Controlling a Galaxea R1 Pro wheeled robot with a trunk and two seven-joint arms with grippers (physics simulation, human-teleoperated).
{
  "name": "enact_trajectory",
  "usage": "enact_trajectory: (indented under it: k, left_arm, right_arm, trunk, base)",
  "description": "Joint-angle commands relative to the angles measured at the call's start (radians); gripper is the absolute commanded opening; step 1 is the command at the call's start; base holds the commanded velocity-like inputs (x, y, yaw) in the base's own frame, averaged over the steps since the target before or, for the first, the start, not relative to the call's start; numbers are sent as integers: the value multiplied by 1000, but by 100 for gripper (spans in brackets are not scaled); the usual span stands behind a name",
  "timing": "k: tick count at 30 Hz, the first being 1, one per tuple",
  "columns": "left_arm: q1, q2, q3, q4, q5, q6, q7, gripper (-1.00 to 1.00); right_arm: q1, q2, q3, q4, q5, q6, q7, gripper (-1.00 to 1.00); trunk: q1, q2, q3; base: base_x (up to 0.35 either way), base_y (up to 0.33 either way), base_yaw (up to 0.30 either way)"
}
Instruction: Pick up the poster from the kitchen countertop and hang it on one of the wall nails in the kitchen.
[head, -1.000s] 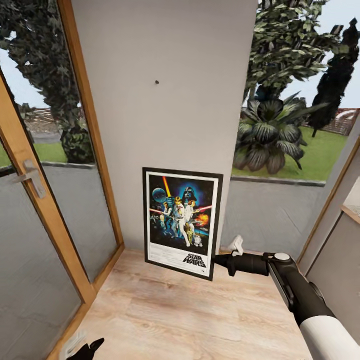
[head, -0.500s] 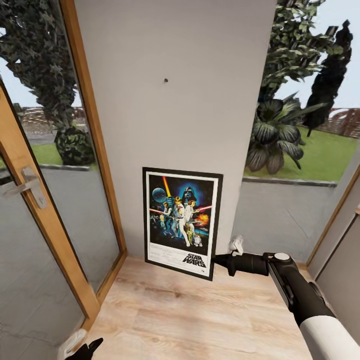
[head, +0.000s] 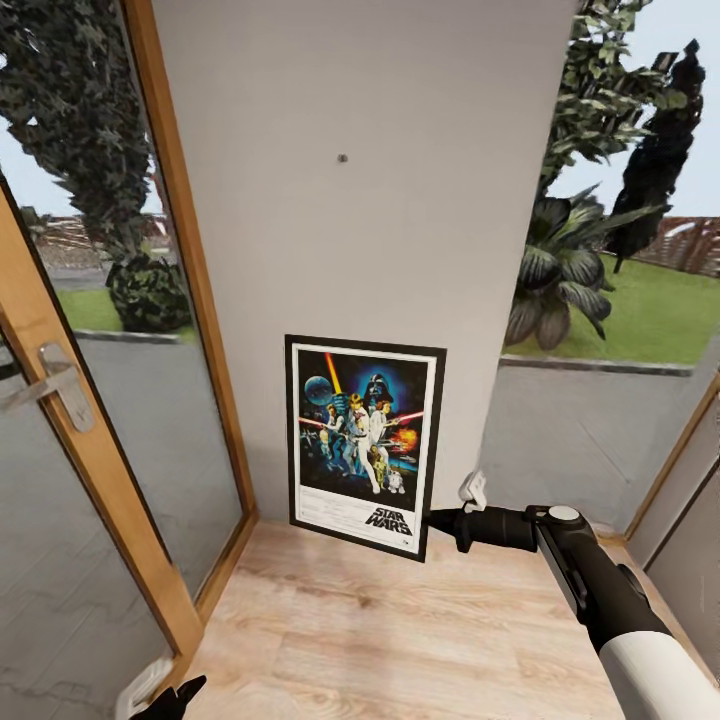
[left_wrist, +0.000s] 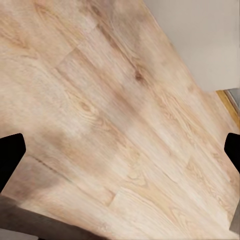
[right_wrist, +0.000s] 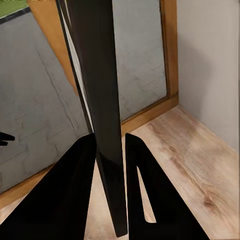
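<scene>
The poster (head: 365, 446) is already off the counter and hangs upright in the air before the grey wall (head: 370, 250), above the wood floor (head: 400, 630). The right hand (head: 432, 521) pinches its lower right corner; in the right wrist view both fingers (right_wrist: 137, 185) press on the thin frame edge. So the step in hand is the carrying, and I judge the hanging comes next: the poster must go up until its top edge reaches the nail (head: 342, 158), which sits high above it. The wall strip is narrow, between the door frame (head: 185, 300) and the window (head: 620, 300), so side room is small. The left hand (head: 175, 693) is in the air, well above the floor, its fingers spread and holding nothing.
</scene>
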Motion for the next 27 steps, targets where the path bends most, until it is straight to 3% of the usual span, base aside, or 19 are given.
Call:
enact_trajectory:
  k: [1,9,27]
  left_arm:
    - [-1,0,5,0,8,10,-4,100]
    - [-1,0,5,0,8,10,-4,100]
    - [-1,0,5,0,8,10,-4,100]
  right_arm:
    - [-1,0,0,-1,1,12,5,-100]
    - [-1,0,0,-1,1,13,5,-100]
    - [-1,0,0,-2,0,12,6,-100]
  trunk:
    - [1,-2,-2]
    - [1,-2,0]
    - [1,-2,1]
  base:
    - [13,6,-171]
    - [57,1,-229]
    - [318,0,-17]
